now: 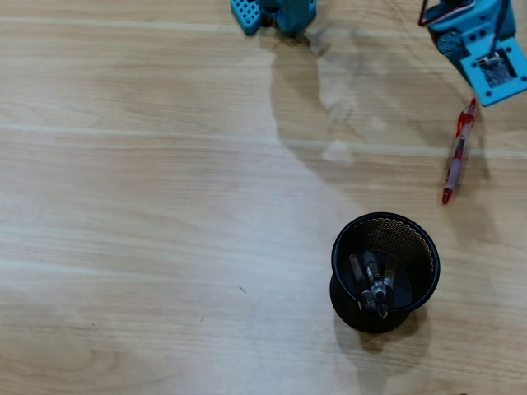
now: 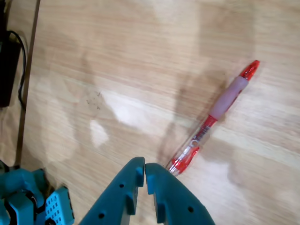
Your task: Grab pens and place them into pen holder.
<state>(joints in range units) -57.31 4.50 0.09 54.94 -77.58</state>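
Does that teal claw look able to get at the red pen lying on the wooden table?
Probably yes. The teal claw sits right beside the red pen on bare table, nothing between them; but its fingers are shut and would need to open first.

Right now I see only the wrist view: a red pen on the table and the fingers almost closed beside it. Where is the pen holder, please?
Observer: The overhead view shows the black mesh pen holder standing upright, toward the bottom of that picture from the red pen.
Operator: Is the holder empty?
Observer: No. Several dark pens already lean inside it.
Operator: Are other pens left on the table?
Observer: In the overhead view the red pen is the only pen lying on the table; it is apart from the holder, with bare wood between them.
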